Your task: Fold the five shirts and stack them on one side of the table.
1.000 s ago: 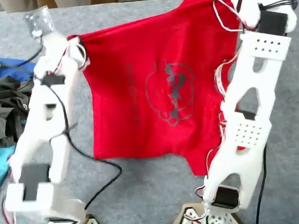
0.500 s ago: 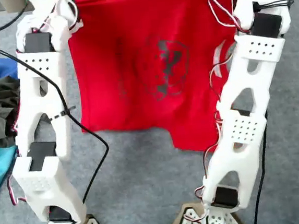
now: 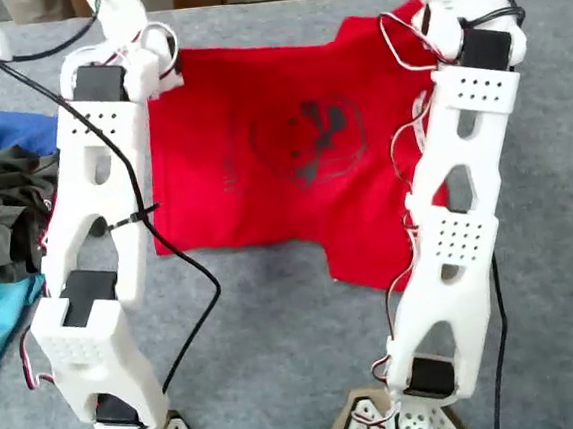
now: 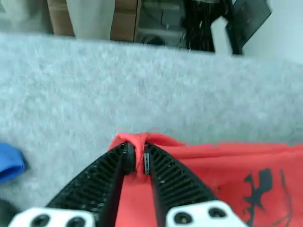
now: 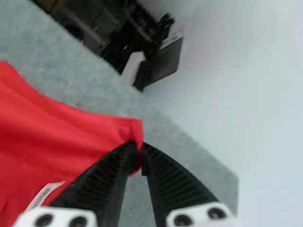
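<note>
Presently, the grey table [image 3: 279, 356] carries all items inspected. The red shirt [image 3: 264, 186] is spread out with its far edge held up off it by both grippers, printed side up. It spans the space between the two grippers at its far edge and extends from them back toward the arm bases. Its near hem is uneven, with one section on the right gripper's side reaching further toward the bases.

The left arm [image 3: 91, 221] and right arm [image 3: 459, 179] are both stretched out over the table, one along each side of the shirt.

A heap of unfolded garments lies outboard of the left gripper, away from the right gripper and apart from the red shirt. It comprises a blue shirt [image 3: 8, 133], a dark olive shirt [image 3: 0, 204] and a teal shirt [image 3: 0, 320]. The blue one is nearest the left gripper and the teal one furthest back.

The left gripper [image 4: 136, 153] is closed, with a bunched corner of red fabric pinched between its ribbed black fingers [image 4: 106, 172]. The right gripper [image 5: 138, 153] is likewise clamped on the opposite far corner of the shirt, and a fold of cloth protrudes just past its tips.

A black cable [image 3: 186, 273] trails from the left arm across the near hem on the left gripper's side. A dark graphic print [image 3: 305, 138] sits mid-shirt, between the grippers. A white label [image 5: 42, 194] shows on the fabric just behind the right gripper.
</note>
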Available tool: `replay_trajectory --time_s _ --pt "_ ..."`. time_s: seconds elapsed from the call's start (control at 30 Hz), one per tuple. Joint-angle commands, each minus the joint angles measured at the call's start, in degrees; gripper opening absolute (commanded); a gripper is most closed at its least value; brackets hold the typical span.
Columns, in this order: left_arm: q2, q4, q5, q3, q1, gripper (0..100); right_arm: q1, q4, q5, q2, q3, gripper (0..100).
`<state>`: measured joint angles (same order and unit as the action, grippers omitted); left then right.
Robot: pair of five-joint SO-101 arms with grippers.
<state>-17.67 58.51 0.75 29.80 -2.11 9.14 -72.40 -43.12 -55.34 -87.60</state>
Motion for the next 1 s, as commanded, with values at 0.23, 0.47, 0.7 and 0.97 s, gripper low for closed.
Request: replay_trajectory --time_s 0.23,0.47,0.7,0.97 --pt "1.36 5.89 -6.24 -10.11 -0.70 2 1.80 -22.86 -8.26 3.91 -7.69 0.5" --pt "1.89 7.21 -6.51 -15.47 -1.05 2 4.18 -29.89 -8.09 7.16 -7.43 0.5" --pt "12.44 2.29 -6.68 -30.95 -1.58 2 5.49 -30.07 -7.47 12.09 -6.99 0.5" --pt "27.12 -6.77 -6.77 -50.81 -1.23 2 5.85 -30.07 -5.27 15.60 -2.95 0.5"
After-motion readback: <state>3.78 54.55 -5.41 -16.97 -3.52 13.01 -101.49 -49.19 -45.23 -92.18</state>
